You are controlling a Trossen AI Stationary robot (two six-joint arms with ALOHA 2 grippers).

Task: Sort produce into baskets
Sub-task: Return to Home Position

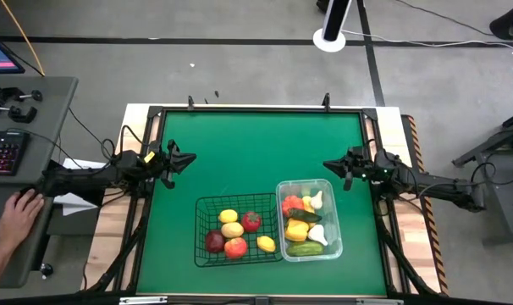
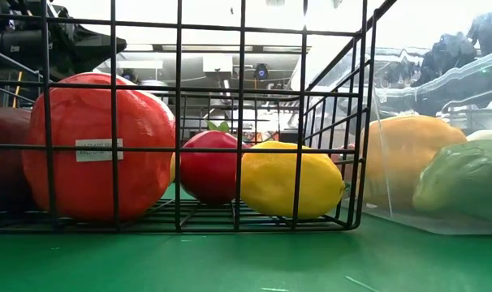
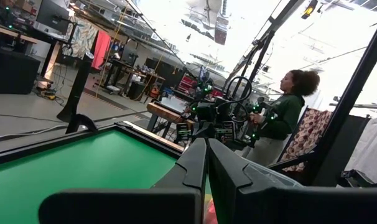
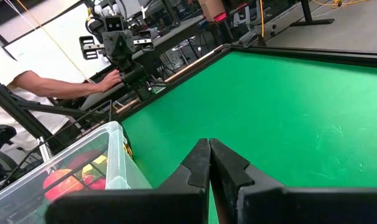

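A black wire-mesh basket (image 1: pixel 237 229) sits on the green table and holds red apples and tomatoes, yellow lemons and a dark red fruit (image 1: pixel 214 241). In the low view a big red apple (image 2: pixel 100 146), a small red tomato (image 2: pixel 209 166) and a lemon (image 2: pixel 291 182) rest on the basket's floor. A clear plastic tub (image 1: pixel 308 219) beside it, toward the table's right edge, holds a red pepper, a yellow pepper, corn, a cucumber and white garlic. My left gripper (image 1: pixel 187 158) is shut and empty at the table's left edge. My right gripper (image 1: pixel 330 166) is shut and empty at the right edge.
A person's hand (image 1: pixel 15 213) rests on the side desk left of the table, near a keyboard (image 1: pixel 2 152). A person (image 3: pixel 279 118) stands beyond the table in the left wrist view. The green mat (image 1: pixel 256 152) lies bare between the grippers.
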